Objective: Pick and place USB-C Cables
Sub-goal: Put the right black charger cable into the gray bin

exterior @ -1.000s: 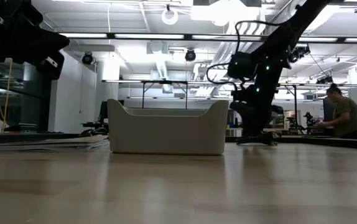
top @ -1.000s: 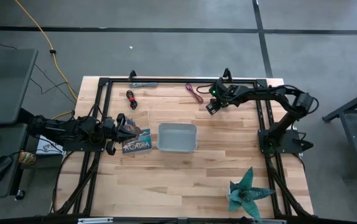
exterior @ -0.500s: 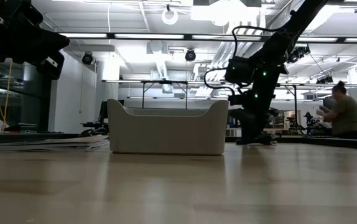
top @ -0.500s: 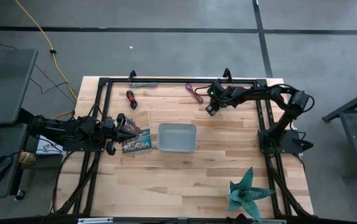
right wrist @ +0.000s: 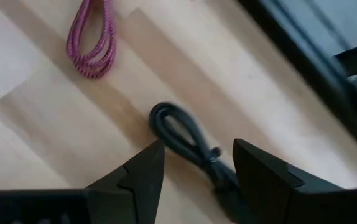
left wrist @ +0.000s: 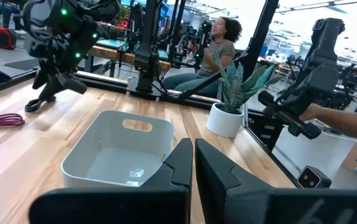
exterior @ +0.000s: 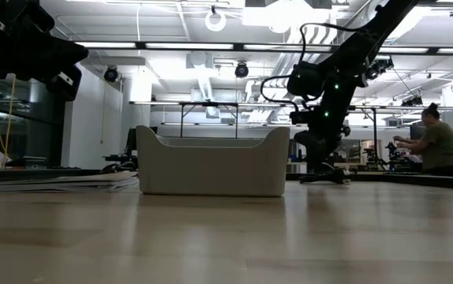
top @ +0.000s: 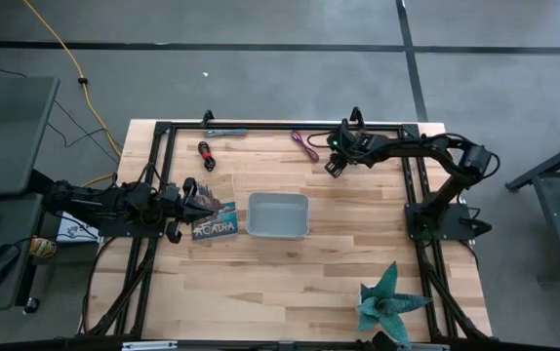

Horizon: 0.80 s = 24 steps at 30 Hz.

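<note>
The right gripper [right wrist: 194, 171] hangs with its fingers spread above the black cable [right wrist: 185, 140], which lies on the table [top: 339, 253] between the two tips — the purple cable [right wrist: 92, 40] lies just beside it. In the high view the black-and-red cable [top: 206, 153] rests near the far left corner, well apart from the grey tray [top: 278, 215] (empty inside) at mid-table. The left gripper [left wrist: 191, 165] waits beside the tray — fingers pressed together, holding nothing.

bright even overhead light, glaring ceiling strips, soft blur in right wrist view
</note>
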{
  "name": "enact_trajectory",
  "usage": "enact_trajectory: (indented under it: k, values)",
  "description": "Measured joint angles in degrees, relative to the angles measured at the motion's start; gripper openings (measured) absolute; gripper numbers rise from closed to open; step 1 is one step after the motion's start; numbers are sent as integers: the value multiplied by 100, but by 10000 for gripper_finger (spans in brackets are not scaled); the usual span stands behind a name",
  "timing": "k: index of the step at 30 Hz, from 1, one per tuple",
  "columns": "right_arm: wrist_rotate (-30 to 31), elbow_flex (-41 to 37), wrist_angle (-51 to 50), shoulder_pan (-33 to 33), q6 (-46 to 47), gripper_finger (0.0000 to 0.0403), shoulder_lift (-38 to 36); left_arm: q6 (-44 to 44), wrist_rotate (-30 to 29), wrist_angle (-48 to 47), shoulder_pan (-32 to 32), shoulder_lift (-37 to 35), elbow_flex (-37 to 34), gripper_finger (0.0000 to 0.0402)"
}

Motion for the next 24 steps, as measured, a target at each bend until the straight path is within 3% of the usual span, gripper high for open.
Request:
enact_trajectory:
  k: [3, 8, 24]
  values:
    - [168, 0, 2, -111, -136, 183, -2, 0, -2, 0, 1, 2, 2, 0]
    - [-554, 0, -46, -475, -135, 183, 226, 0, 0, 0, 2, 0, 2, 0]
    - [-1047, 30, -146, -653, -568, 183, 526, 0, -2, 0, 1, 2, 2, 0]
